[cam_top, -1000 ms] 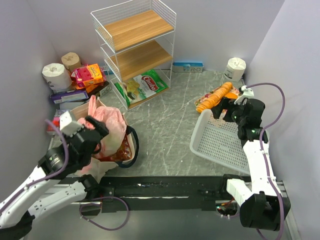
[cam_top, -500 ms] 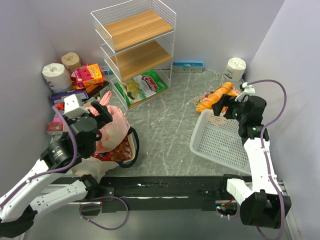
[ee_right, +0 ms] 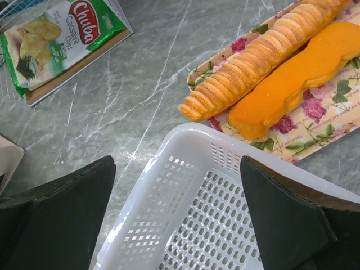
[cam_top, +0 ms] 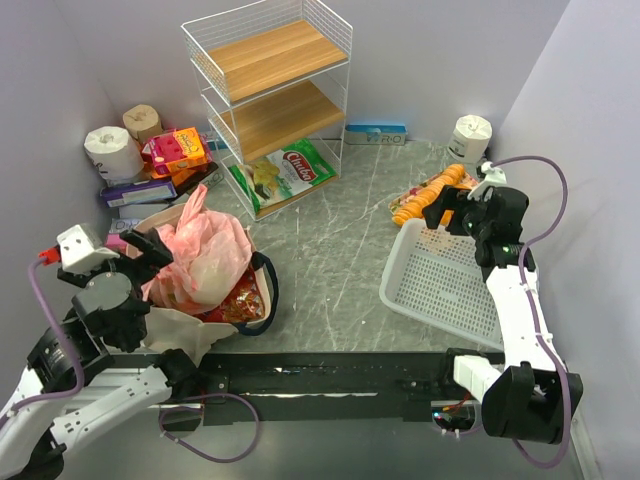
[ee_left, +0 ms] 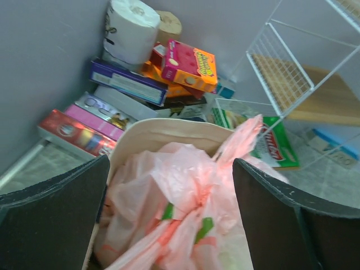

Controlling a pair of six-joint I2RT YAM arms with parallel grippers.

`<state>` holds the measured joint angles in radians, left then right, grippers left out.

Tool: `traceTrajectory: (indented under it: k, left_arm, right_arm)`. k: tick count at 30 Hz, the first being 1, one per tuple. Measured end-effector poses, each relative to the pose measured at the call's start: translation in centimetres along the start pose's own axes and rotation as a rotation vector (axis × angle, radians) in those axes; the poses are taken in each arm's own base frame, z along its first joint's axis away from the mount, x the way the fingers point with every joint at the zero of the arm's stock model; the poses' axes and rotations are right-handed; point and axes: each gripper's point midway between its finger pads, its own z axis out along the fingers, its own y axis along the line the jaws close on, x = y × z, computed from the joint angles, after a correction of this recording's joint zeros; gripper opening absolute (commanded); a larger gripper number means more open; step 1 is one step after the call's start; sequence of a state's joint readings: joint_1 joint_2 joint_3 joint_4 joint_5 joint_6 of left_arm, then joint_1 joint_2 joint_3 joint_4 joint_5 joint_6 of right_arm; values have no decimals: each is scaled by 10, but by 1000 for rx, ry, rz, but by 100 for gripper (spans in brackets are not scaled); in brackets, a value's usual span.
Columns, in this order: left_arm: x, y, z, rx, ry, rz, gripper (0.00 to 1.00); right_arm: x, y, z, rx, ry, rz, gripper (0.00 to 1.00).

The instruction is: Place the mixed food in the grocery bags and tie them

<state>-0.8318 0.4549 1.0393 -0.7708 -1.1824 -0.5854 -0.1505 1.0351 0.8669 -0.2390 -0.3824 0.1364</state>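
Observation:
The pink fruit-printed plastic bag (cam_top: 205, 258) sits bulging inside the beige canvas tote (cam_top: 165, 216) at the left. Its top is gathered, and one loose end stands upright. A shiny red snack packet (cam_top: 240, 302) shows in the tote by the dark strap handle (cam_top: 268, 292). My left gripper (cam_top: 152, 257) hovers open just left of the pink bag, holding nothing. In the left wrist view the pink bag (ee_left: 185, 208) and the tote rim (ee_left: 163, 132) lie beyond the left gripper (ee_left: 170, 169). My right gripper (cam_top: 446, 212) is open and empty over the basket's far corner. The right wrist view shows the right gripper (ee_right: 177, 163) the same.
A white perforated basket (cam_top: 405, 285) (ee_right: 185, 132) lies at the right. Behind it, a floral tray (cam_top: 408, 198) (ee_right: 332, 112) carries orange items. A wire shelf (cam_top: 270, 80) stands at the back with a green chips bag (cam_top: 290, 170) (ee_right: 62, 39). Boxes (cam_top: 175, 150) and toilet rolls (cam_top: 112, 150) fill the left corner.
My left gripper has drawn back to the left, off the top of the pink bag, whose loose end now stands free. The right gripper has barely shifted.

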Motion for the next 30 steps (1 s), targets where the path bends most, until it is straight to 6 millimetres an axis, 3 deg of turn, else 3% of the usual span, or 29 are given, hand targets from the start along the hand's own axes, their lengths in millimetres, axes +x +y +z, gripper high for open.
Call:
traceTrajectory:
  k: [4,7,12,15,19,22,26,30]
  left_arm:
    - [1,3,1,1,-15,70,96]
    - [-4,-13,4,46,-27,93,96]
    - [5,-77,21,165,-13,188,96]
    - [15,-115,54,212,27,231,96]
    - [-1,-110,123,133,48,187,96]
    - [-31,-103,149,112,32,102,96]
    - [-59,-86,152,119,-17,11,96]
    - [-48,-83,125,191,-17,-16,96]
  right_arm:
    - [-2,0,0,-1,-2,-1,99]
    - [-3,1,0,-1,-5,-1,99]
    - [-20,5,-3,-8,-38,-13,99]
    - [-30,8,-6,-12,-59,-21,99]
    - [-41,11,-10,-14,-73,-27,99]
    - [-49,14,-15,-13,-78,-29,99]
    - [-64,21,-26,-19,-123,-45,99]
    - [-80,27,-44,-13,-202,-72,99]
